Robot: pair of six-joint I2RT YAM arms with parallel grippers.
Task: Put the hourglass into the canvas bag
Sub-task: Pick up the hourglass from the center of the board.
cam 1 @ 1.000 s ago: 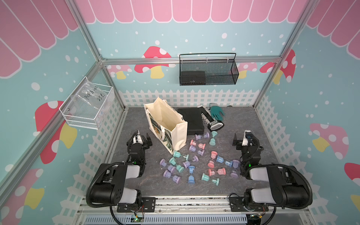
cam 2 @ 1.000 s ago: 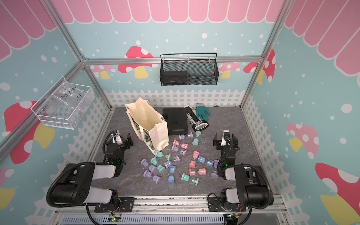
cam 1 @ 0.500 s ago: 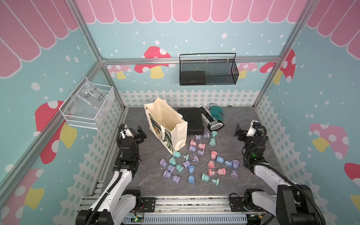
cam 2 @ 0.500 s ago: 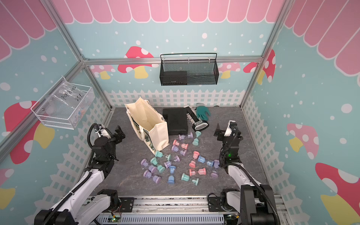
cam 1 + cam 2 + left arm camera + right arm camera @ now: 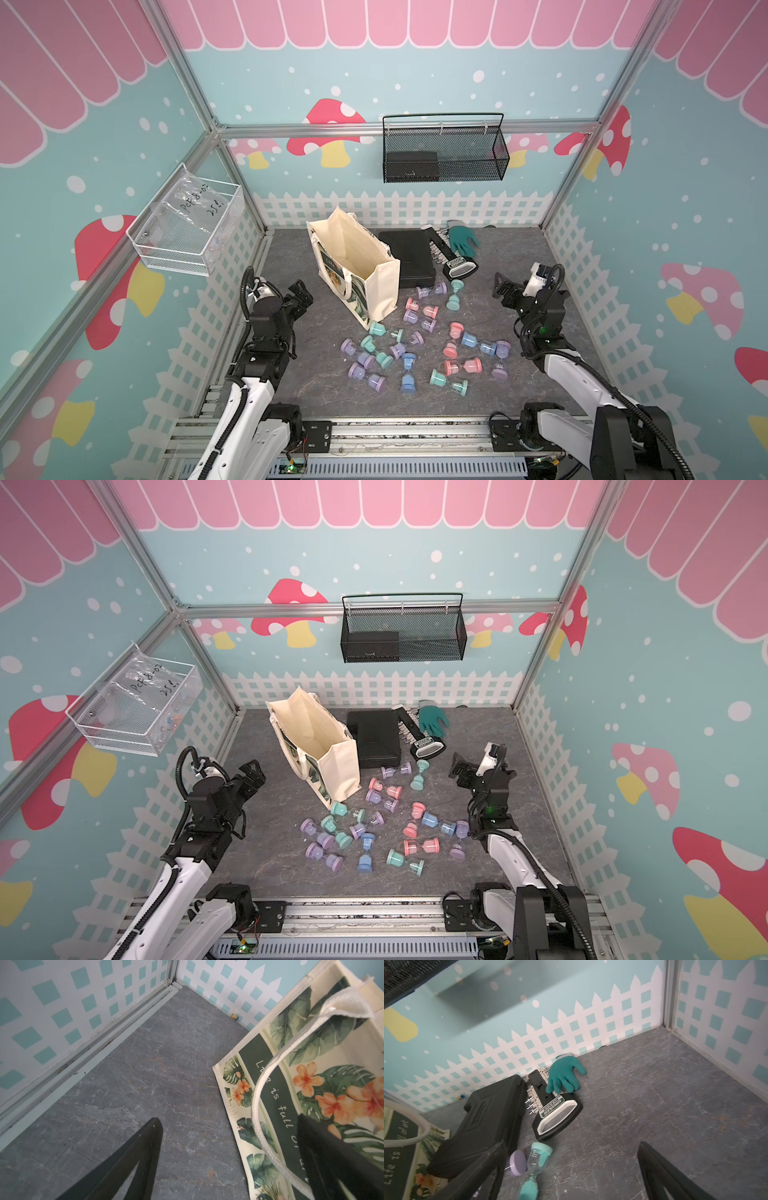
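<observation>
The left pincer [image 5: 304, 295] and right pincer [image 5: 502, 290] are hanging open, empty. The hourglasses [image 5: 468, 339] are lying crowded, so a grab is risking scattering neighbours or nudging the soft bag [image 5: 380, 291] over.

Bright, even overhead light, soft shadows, little glare, sharp top views, wrist views blurred at near edges

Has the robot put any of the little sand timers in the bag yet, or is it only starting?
Only starting. Done: nothing; the canvas bag stands open and what shows of its inside looks empty. In hand: nothing; the left end effector and right end effector are both open and hold nothing. Left: all of it, since the hourglasses lie scattered on the floor beside the bag.
</observation>
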